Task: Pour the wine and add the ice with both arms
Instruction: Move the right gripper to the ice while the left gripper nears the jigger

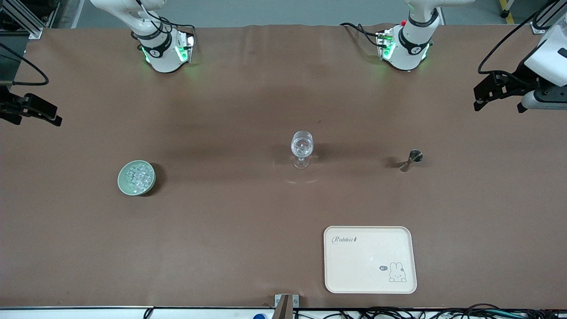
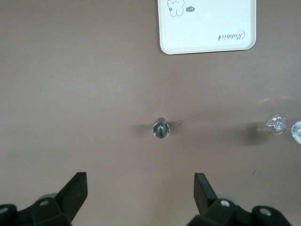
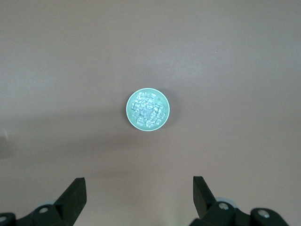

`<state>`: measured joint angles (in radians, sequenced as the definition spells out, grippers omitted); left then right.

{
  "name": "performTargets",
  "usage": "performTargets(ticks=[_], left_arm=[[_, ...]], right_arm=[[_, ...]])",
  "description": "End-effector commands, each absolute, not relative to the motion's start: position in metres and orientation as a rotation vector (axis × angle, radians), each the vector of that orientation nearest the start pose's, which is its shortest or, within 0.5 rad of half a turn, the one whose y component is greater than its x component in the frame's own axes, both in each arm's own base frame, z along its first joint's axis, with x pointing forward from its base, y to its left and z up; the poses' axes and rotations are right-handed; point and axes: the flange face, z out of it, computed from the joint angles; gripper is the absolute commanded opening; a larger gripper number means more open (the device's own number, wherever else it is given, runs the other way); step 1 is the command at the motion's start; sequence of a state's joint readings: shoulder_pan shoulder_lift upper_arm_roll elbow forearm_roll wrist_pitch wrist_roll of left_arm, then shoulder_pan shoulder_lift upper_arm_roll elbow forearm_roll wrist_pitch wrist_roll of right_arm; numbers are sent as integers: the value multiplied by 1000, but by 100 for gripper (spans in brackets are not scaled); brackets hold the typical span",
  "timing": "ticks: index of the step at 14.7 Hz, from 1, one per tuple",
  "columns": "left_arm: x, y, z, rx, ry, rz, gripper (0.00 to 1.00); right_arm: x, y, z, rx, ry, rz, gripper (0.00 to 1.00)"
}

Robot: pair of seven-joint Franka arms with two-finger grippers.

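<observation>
Cream tray (image 1: 370, 259) lies nearest the front camera. Farther back, the pale green bowl (image 1: 136, 177) of ice (image 1: 137, 177) sits toward the right arm's end, the stemmed glass (image 1: 302, 149) mid-table and the steel jigger (image 1: 411, 160) toward the left arm's end. The right gripper (image 3: 139, 197) hangs released above the bowl, the left gripper (image 2: 141, 193) released above the jigger, so each arm is nearer its own item.

A cream rabbit-print tray (image 1: 370, 259) lies nearest the front camera on the brown table (image 1: 221, 243).
</observation>
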<state>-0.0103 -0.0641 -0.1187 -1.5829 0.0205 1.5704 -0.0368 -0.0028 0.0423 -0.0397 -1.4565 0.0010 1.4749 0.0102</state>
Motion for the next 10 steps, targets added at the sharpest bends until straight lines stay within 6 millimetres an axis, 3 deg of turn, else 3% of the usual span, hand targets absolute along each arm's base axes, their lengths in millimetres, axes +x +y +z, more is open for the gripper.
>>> performTargets(ticks=[1, 4, 6, 9, 10], left_arm=[[524, -70, 656, -3101, 174, -68, 100], [533, -69, 658, -3098, 162, -81, 100], [546, -62, 646, -3105, 137, -52, 100], [568, -32, 635, -3119, 47, -29, 100], [575, -17, 623, -3133, 2, 3, 100]], right_arm=[[530, -22, 646, -3124, 61, 38, 100], [524, -20, 641, -3123, 56, 59, 100], [525, -19, 640, -3123, 56, 62, 99], [527, -19, 633, -3123, 56, 64, 99], [527, -20, 628, -3123, 57, 71, 99]])
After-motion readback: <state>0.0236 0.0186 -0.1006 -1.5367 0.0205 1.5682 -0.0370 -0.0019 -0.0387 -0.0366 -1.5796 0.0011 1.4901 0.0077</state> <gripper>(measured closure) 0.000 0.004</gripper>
